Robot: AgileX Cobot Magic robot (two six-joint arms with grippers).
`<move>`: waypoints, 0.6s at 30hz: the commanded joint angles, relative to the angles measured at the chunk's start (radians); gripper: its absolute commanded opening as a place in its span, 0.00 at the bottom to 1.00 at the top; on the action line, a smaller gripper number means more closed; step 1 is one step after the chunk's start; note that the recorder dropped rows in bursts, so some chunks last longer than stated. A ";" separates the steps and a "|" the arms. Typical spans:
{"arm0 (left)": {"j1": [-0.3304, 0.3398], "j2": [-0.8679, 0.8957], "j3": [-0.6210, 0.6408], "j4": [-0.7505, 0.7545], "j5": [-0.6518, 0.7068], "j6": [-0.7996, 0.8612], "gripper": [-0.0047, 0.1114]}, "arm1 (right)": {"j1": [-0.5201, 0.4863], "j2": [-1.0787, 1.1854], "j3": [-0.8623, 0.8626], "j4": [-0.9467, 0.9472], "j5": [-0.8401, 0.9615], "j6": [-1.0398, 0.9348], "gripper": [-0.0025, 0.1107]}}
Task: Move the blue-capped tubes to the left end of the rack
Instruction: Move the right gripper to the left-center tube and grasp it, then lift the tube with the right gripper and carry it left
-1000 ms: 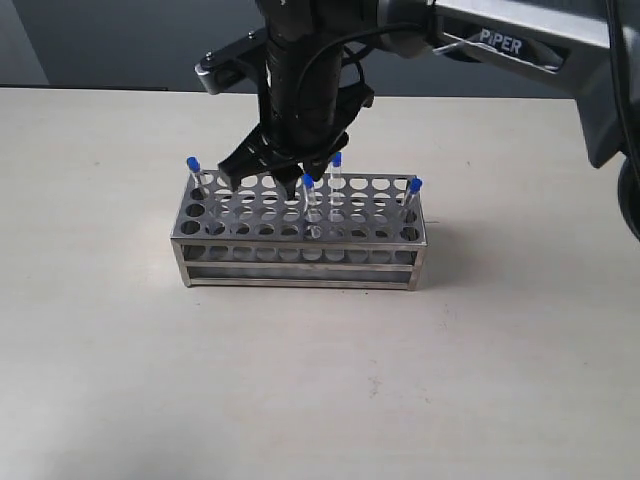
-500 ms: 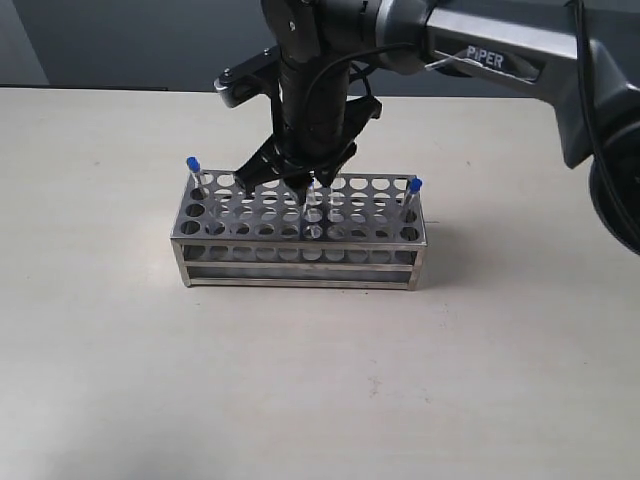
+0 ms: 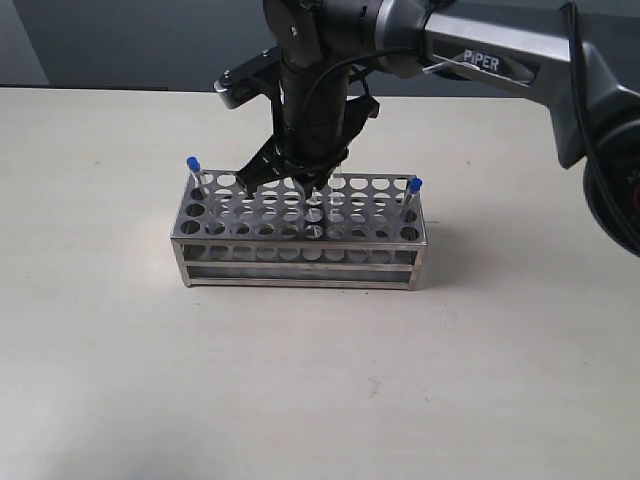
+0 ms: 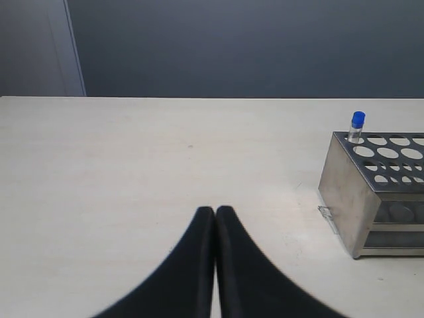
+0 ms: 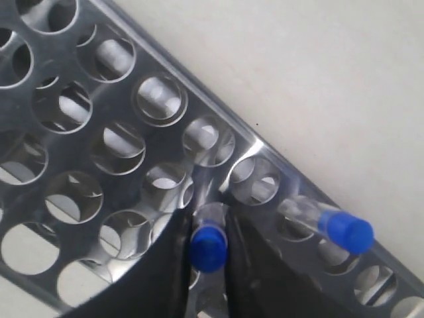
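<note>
The steel rack (image 3: pixel 300 265) stands mid-table. One blue-capped tube (image 3: pixel 193 165) sits in its back left corner hole, another (image 3: pixel 414 187) at the right end. My right gripper (image 3: pixel 312 192) reaches down onto the rack's middle. In the right wrist view its fingers (image 5: pixel 179 265) press both sides of a blue cap (image 5: pixel 209 247) whose tube stands in a hole; a second capped tube (image 5: pixel 344 230) leans close beside it. My left gripper (image 4: pixel 215 211) is shut and empty, low over bare table, left of the rack (image 4: pixel 344 192) and its corner tube (image 4: pixel 358 120).
The right arm (image 3: pixel 470 50) stretches in from the upper right above the rack's back rows and hides their middle. Pale tabletop (image 3: pixel 300 400) surrounds the rack; a dark wall (image 4: pixel 238 46) runs behind the table's far edge.
The right gripper has come down from above the rack onto the middle tube, and its fingers have narrowed around the cap. It now hides the tube behind. Nothing else in the rack has moved.
</note>
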 commanded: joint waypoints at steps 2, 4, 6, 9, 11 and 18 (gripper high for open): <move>-0.005 -0.004 -0.003 -0.003 -0.006 -0.001 0.05 | -0.005 -0.055 0.005 0.003 -0.005 -0.015 0.03; -0.005 -0.004 -0.003 -0.003 -0.006 -0.001 0.05 | -0.005 -0.078 0.005 0.003 -0.005 -0.016 0.03; -0.005 -0.004 -0.003 -0.003 -0.006 -0.001 0.05 | -0.005 -0.099 0.005 0.003 -0.005 -0.016 0.03; -0.005 -0.004 -0.003 -0.003 -0.006 -0.001 0.05 | -0.005 -0.125 0.005 0.003 -0.005 -0.016 0.03; -0.005 -0.004 -0.003 -0.003 -0.006 -0.001 0.05 | -0.005 -0.135 0.005 0.003 -0.002 -0.016 0.03; -0.005 -0.004 -0.003 -0.003 -0.006 -0.001 0.05 | -0.003 -0.170 0.005 0.012 0.004 -0.028 0.03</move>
